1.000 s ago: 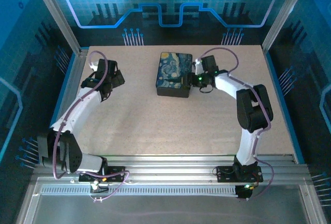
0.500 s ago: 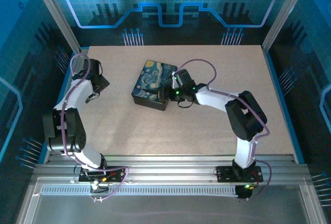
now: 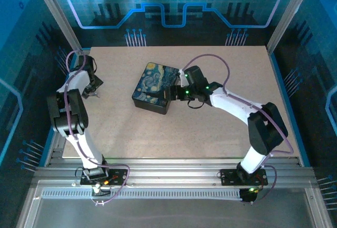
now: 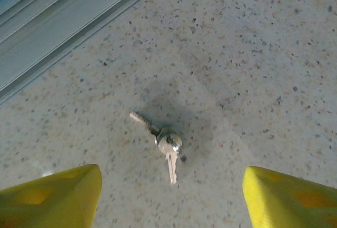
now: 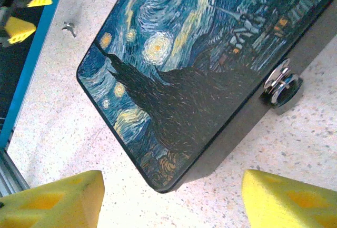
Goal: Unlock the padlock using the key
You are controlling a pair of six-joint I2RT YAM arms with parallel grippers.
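Note:
The key (image 4: 168, 149) is a tiny silvery one on a small ring with a second key, lying flat on the speckled table. My left gripper (image 4: 171, 174) hovers over it, open, with the key a little beyond the gap between its yellow fingertips. The padlock (image 5: 282, 85), with a dark body and a silvery shackle, hangs on the black side wall of the painted box (image 3: 154, 85). My right gripper (image 5: 172, 178) is open, and the box's near corner lies between its yellow fingers (image 5: 58, 201) without touching them. The key (image 5: 68, 27) also shows far off beside my left gripper's fingers (image 5: 21, 28).
The black box (image 5: 174, 54) with the blue-and-yellow swirly lid sits left of the table's middle. A grey aluminium rail (image 4: 63, 22) and a blue border (image 5: 31, 65) run along the table's left edge, close to the key. My left arm (image 3: 73, 88) stretches to the far-left corner.
The box has slid left and turned, with my right gripper following at its side. My left arm has swung out to the table's left edge, over the key.

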